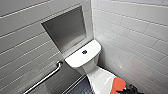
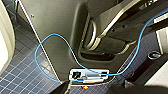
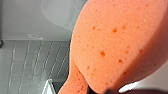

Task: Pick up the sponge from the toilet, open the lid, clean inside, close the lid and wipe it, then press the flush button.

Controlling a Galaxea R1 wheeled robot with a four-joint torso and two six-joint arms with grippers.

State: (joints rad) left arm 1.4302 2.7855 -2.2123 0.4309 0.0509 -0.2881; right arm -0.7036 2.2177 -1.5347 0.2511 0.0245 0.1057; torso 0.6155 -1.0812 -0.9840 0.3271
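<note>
The white toilet (image 1: 83, 56) stands in the corner, its cistern top carrying a dark round flush button (image 1: 84, 52). Below it the glossy lid (image 1: 101, 80) lies shut over the bowl. The orange-red sponge (image 1: 118, 85) rests against the lid's right side, with my dark right gripper (image 1: 128, 90) shut on it from the right. The right wrist view shows the sponge (image 3: 117, 47) very close and porous, with white ceramic and tiled wall behind it. My left gripper stands open, holding nothing.
A metal grab bar (image 1: 47, 76) slants along the left tiled wall. A recessed steel niche (image 1: 66, 27) sits above the cistern. Dark blue floor tiles (image 2: 22, 72) lie beside my base, where a blue cable (image 2: 50, 37) loops.
</note>
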